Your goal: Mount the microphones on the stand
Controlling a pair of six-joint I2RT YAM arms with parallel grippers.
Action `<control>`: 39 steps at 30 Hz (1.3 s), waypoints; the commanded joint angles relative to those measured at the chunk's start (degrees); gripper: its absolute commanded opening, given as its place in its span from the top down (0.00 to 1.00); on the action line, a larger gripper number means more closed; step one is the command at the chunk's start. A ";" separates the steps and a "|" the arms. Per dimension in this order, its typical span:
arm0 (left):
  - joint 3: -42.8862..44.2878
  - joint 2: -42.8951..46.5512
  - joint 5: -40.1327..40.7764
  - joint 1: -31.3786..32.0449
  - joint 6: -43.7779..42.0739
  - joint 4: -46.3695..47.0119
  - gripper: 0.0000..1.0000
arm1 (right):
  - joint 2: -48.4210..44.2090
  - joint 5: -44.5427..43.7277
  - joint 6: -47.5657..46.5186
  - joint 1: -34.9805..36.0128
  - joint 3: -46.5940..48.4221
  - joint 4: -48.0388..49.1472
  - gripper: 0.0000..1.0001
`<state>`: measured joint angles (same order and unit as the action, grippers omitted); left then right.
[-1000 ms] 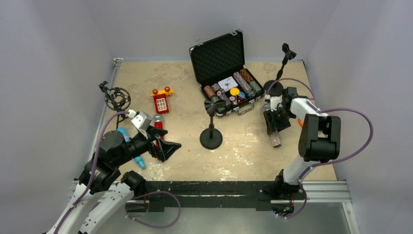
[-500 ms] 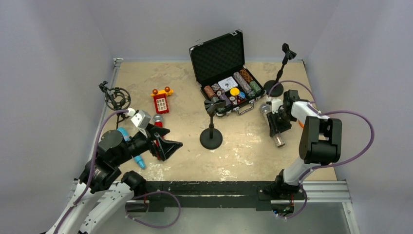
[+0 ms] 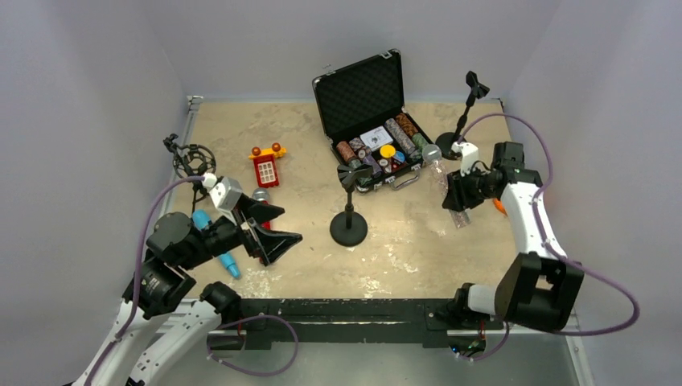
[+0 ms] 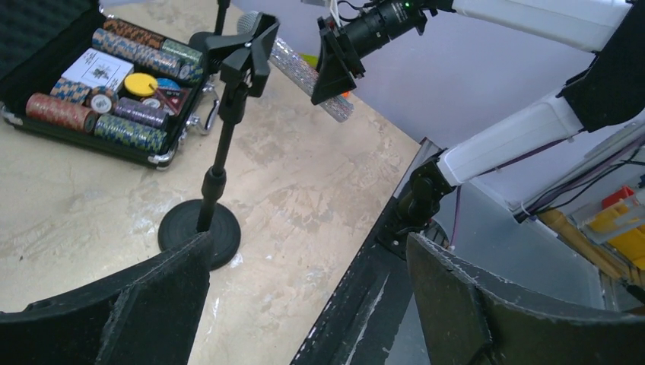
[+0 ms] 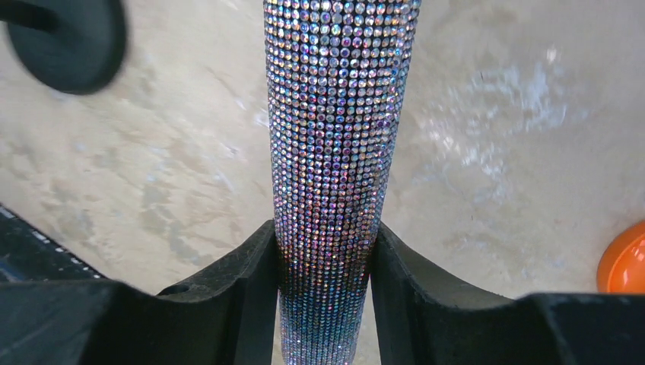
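Observation:
My right gripper is shut on the silver glitter microphone and holds it off the table, tilted, its grey mesh head toward the case. In the right wrist view the jaws clamp its glitter shaft. The centre stand is upright with its clip empty. In the left wrist view it stands with the silver microphone behind its clip. My left gripper is open and empty, above the red glitter microphone and beside the light-blue microphone, both lying on the table.
An open black case of poker chips stands at the back. A second stand stands back right, a shock-mount stand at the left edge. A red toy phone lies at the back left. An orange object is near the right gripper.
My right gripper has lifted the silver microphone off the table and swung it up. My left gripper has shifted slightly and stays open.

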<state>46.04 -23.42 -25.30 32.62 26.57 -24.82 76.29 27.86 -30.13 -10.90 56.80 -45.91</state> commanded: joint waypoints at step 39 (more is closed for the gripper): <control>17.28 -42.01 -23.51 -0.28 -40.89 19.54 0.04 | 2.21 47.83 -35.81 20.04 29.60 -13.27 1.00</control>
<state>66.15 -66.19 -46.11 32.62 -18.68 -17.19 79.00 73.06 -67.57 8.38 86.80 -63.72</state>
